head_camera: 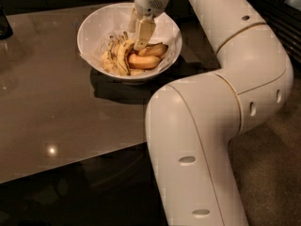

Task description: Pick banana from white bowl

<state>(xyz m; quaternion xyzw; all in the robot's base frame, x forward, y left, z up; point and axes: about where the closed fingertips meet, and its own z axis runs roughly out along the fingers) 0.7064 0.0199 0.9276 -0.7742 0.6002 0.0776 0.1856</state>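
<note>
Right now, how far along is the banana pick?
Done: the gripper sits low in the white bowl, right at the speckled banana. In hand: the grasp itself; I cannot tell whether it has hold. Left: lifting that banana, which lies in the bowl beside plumper orange bananas, up and out.

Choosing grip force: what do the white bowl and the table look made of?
White bowl: glossy, smooth, likely ceramic or melamine. Table: brown polished top, maybe glass or lacquer, mirroring a light spot. The gripper hangs inside the bowl above the banana.
</note>
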